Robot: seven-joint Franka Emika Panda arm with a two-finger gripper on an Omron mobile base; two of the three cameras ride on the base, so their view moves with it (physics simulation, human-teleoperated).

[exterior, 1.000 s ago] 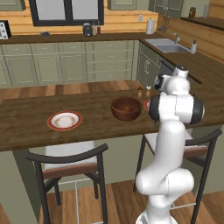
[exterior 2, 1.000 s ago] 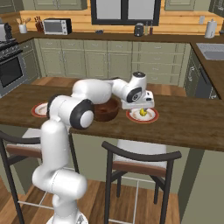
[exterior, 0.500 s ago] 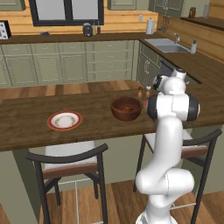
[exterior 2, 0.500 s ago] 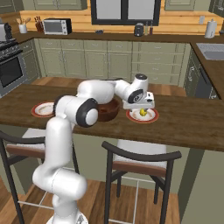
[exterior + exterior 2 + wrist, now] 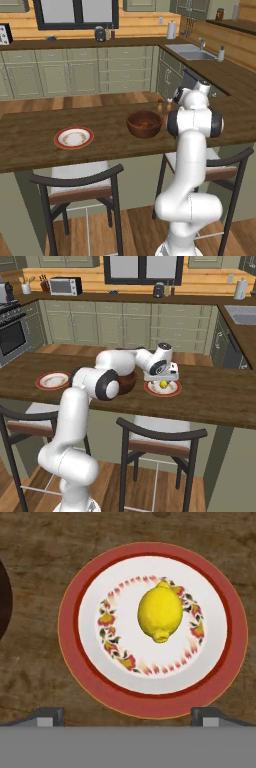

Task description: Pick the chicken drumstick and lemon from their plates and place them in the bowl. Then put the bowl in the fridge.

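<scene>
The lemon (image 5: 160, 612) lies on a white red-rimmed plate (image 5: 70, 640), right of its middle in the hand view. Above it hangs my gripper (image 5: 127, 716), open, its fingertips (image 5: 50, 715) wide apart and holding nothing. In the right base view the gripper (image 5: 161, 378) hovers just over the lemon (image 5: 163, 385) and its plate (image 5: 173, 391). The wooden bowl (image 5: 144, 124) stands to the left of that plate, with a golden-brown piece inside, apparently the drumstick (image 5: 145, 125). The other plate (image 5: 74, 137) lies bare further left. The fridge is out of view.
Two bar stools (image 5: 161, 437) (image 5: 80, 182) stand at the near side of the wooden island counter (image 5: 220, 398). Small shakers (image 5: 160, 100) stand at its far edge. Behind are green cabinets, a sink (image 5: 192, 53) and a microwave (image 5: 65, 286).
The hand has barely moved and is still over the lemon's plate. The bowl, plates and lemon have not moved.
</scene>
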